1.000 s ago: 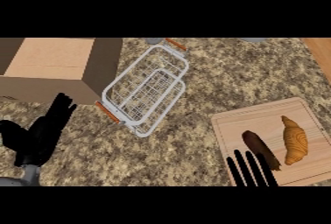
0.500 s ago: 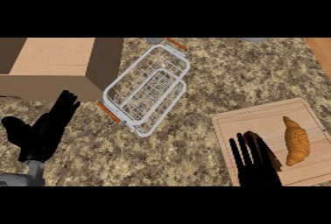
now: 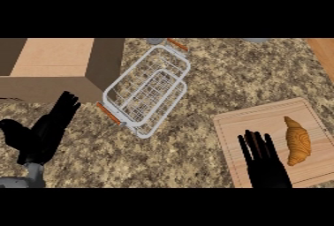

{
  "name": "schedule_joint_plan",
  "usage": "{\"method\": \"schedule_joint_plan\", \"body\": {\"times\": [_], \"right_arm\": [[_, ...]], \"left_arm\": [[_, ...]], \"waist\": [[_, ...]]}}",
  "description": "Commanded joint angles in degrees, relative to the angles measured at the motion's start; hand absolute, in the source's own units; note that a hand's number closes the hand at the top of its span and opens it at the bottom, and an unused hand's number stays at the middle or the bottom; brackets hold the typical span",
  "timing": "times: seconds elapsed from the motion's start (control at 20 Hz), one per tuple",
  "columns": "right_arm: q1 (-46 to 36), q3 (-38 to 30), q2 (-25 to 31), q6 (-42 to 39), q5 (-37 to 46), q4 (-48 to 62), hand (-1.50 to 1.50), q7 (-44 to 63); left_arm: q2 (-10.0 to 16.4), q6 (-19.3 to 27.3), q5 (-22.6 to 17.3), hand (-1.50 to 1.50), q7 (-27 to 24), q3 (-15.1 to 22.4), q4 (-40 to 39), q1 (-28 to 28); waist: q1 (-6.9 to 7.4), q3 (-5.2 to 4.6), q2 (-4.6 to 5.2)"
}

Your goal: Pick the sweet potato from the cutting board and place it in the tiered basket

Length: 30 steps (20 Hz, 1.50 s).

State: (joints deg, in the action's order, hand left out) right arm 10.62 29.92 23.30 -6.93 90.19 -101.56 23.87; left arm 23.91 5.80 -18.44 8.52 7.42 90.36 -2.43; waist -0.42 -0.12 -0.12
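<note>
The right hand [image 3: 264,161] hovered over the cutting board [image 3: 254,119], fingers straight and spread, beside a croissant [image 3: 297,140]. The sweet potato showed only in slivers between the fingers and was mostly hidden beneath that hand. The step in hand was the grasp. The next move called for curling the fingers round it, then lifting toward the basket [image 3: 146,90]. The left hand [image 3: 42,132] rested open at the left edge.

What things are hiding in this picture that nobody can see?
- Sweet potato: only slivers show in the head view; the right hand covers part of the cutting board and hides the rest.
- Whether that hand touches the board: one view from above cannot tell.
- Grey object beyond the tiered basket: cut off by the top edge.
</note>
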Motion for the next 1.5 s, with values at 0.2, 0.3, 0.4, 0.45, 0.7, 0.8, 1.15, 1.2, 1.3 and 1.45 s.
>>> {"method": "schedule_joint_plan", "body": {"times": [0.2,0.3,0.4,0.45,0.7,0.8,1.15,1.2,1.3,1.45], "right_arm": [[-4.05,-5.53,1.48,0.33,0.40,2.25,-1.50,-2.20],[-7.21,-6.60,-0.25,-3.04,-0.07,7.29,1.50,-2.37],[-4.30,-7.52,-0.37,-6.11,-3.14,5.25,1.50,-3.74],[-0.22,-6.74,1.61,-1.62,-1.70,4.73,1.50,-4.87],[-5.12,-4.11,2.06,-2.74,3.81,8.73,1.50,-5.41],[-7.66,-3.01,-0.01,-2.29,6.24,11.79,1.50,-4.24],[10.40,-11.00,-9.49,-4.45,-8.72,-2.48,1.50,4.58],[11.53,-14.29,-11.81,-4.86,-13.19,-3.87,1.50,5.33],[16.49,-15.09,-10.79,-1.74,-13.61,-11.58,1.50,6.17],[20.61,-11.83,-12.31,7.63,-8.77,-16.69,1.50,8.19]], "left_arm": [[-2.71,2.69,4.09,0.00,1.92,-0.37,1.96,0.60],[-2.04,-2.07,1.79,0.00,-1.62,-2.73,-3.58,-0.85],[-2.91,-0.54,4.14,0.00,1.76,-1.32,-0.06,-1.01],[-2.55,-1.99,3.18,0.00,2.15,-3.13,0.64,0.02],[-2.06,-0.74,3.33,0.00,6.30,-3.67,1.75,-2.59],[-2.96,-2.05,3.61,0.00,2.81,-3.09,1.76,0.63],[-2.29,-1.44,3.36,0.00,0.62,-6.00,-0.28,1.69],[-2.92,-1.06,3.93,0.00,1.10,-4.46,1.95,3.91],[-2.64,-2.27,3.11,0.00,0.46,-5.06,1.46,4.48],[-2.88,-1.46,3.54,0.00,2.08,-5.22,2.12,1.75]], "waist": [[0.46,0.13,0.09],[0.54,0.11,0.21],[0.42,0.12,0.13],[0.34,0.13,0.09],[0.54,0.15,0.11],[0.93,0.15,0.14],[-3.24,0.13,-0.24],[-3.09,0.24,-0.42],[-2.71,0.09,-0.45],[-1.68,0.13,-0.34]]}}
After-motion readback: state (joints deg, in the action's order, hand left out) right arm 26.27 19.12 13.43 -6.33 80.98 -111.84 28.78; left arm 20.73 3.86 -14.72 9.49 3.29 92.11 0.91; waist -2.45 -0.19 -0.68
